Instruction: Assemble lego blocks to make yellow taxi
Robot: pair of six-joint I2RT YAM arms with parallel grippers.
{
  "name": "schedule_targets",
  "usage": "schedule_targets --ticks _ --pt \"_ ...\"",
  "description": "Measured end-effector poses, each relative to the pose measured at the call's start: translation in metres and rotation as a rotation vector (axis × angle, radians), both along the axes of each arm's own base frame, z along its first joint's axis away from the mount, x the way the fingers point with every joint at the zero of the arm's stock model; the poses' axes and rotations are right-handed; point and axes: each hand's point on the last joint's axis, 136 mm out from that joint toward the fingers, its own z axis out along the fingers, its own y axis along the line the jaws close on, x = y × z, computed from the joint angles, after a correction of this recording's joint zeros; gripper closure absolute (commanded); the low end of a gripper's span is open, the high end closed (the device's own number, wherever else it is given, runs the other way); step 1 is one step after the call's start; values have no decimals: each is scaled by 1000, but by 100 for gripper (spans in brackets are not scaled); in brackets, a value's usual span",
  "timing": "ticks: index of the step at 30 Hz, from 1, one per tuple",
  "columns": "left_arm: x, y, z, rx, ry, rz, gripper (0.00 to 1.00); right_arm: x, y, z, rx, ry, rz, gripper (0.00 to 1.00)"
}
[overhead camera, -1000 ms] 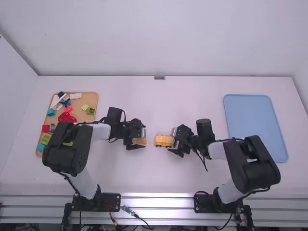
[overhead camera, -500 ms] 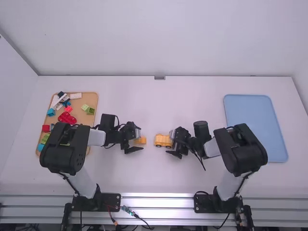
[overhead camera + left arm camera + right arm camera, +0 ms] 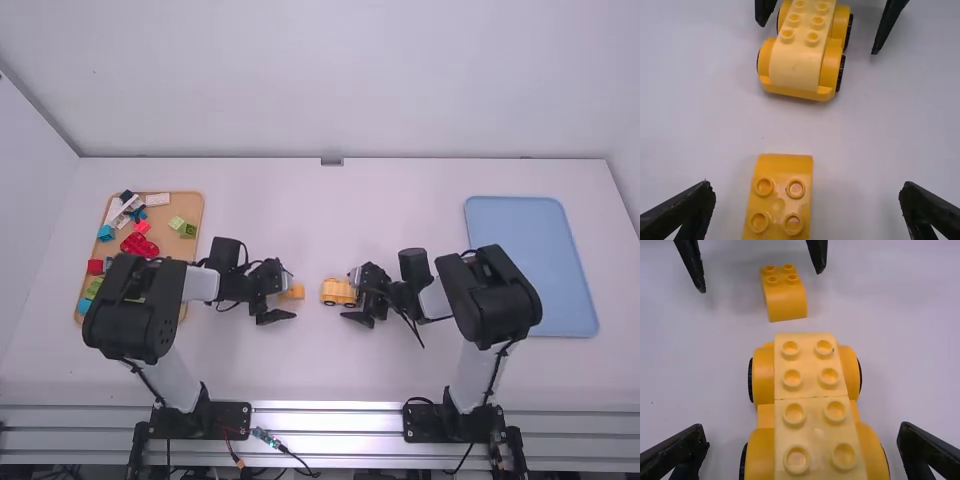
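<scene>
Orange-yellow block (image 3: 782, 167), paler yellow bricks (image 3: 809, 360), orange-yellow car base (image 3: 765, 415), tyres (image 3: 750, 381) apparently plain black.

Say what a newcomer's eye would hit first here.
Probably the wheeled yellow car at mid-table, the open right hand with a finger on each side. Next, the loose orange-yellow block facing it, between the open left hand's fingers. Then the tan tray of mixed bricks far left and the blue tray far right.
</scene>
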Motion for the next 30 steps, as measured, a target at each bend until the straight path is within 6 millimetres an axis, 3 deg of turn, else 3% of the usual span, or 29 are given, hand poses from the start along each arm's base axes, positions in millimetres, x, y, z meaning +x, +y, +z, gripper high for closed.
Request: schedule_targets --ticks 13,19,22,25,30 --pt "11 -1 4 11 -83 -36 5 2 0 0 -5 -13 -2 4" --pt "6 -1 -15 5 10 -38 6 5 2 3 3 -16 2 4" --pt "6 -1 -15 8 49 -43 10 6 2 4 8 -18 6 5" --pt "13 -2 -9 11 41 -53 25 7 3 5 11 -25 8 6" --pt "20 -2 -6 11 20 -56 27 6 3 5 11 -22 10 6"
